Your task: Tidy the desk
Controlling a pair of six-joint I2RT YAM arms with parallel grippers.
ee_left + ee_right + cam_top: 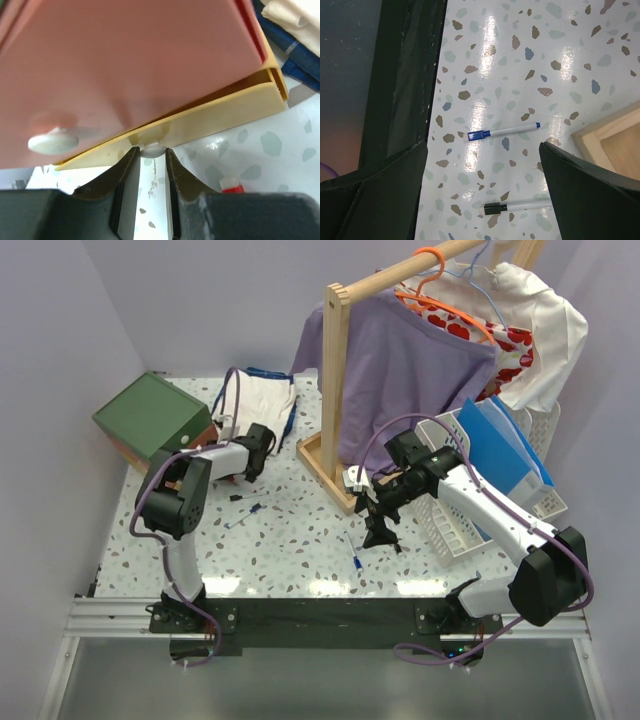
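A robot laboratory cell, dressed up as a corner of a home, is shown. A speckled desk (300, 540) is closed in on three sides by bare pale walls (200, 310). A black rail (320, 612) is fixed along its near edge, and the left arm (182, 502) and the right arm (500, 520) are bolted there with cables trailing. Household props are laid out: a wooden clothes rack (336, 390) hung with shirts (410, 360), a white basket (455, 530) holding a blue folder (500, 450), a green-topped box (150, 412), and pens (504, 132) scattered on the top.
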